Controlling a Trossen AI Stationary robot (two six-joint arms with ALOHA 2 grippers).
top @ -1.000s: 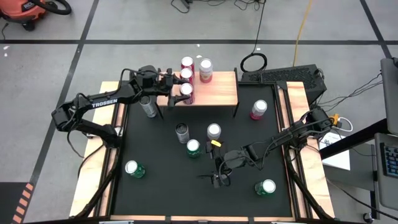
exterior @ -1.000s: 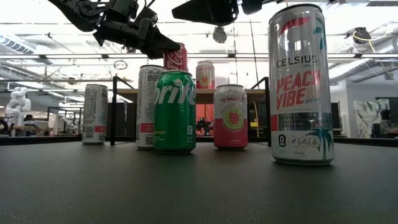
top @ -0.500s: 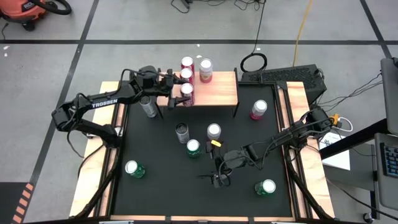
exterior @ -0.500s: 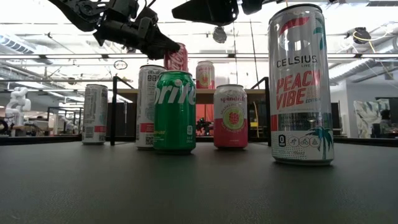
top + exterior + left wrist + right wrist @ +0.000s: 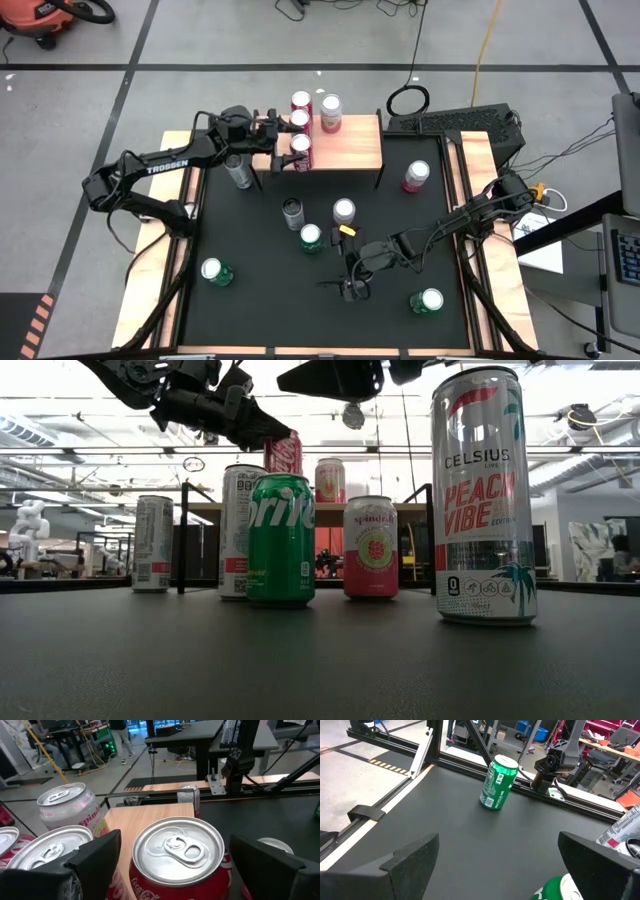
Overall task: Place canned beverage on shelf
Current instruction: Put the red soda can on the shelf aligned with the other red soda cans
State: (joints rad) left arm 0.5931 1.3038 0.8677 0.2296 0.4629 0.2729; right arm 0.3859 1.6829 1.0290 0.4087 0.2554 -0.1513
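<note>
Shelf (image 5: 345, 145), four cans around its middle.
Left gripper (image 5: 283, 143) jaws apart, straddling red can (image 5: 178, 852); right gripper (image 5: 345, 288) apart, over mat (image 5: 260, 300).

Bright, even overhead light; low view's background glares white.

A robotics laboratory or workshop hall. The worktop (image 5: 178, 300), covered by a black mat (image 5: 400, 230), stands on a grey concrete floor (image 5: 200, 40) marked with dark tape lines. Beyond the worktop's far edge lie loose cables and a yellow cord (image 5: 487, 40); a red shop vacuum (image 5: 45, 15) sits well off its far left corner. Level with the worktop, the room behind shows an open ceiling with strip lights and ducts (image 5: 560, 440), further black-framed benches (image 5: 200, 735), and another white robot arm (image 5: 28, 525) at the far left.
</note>
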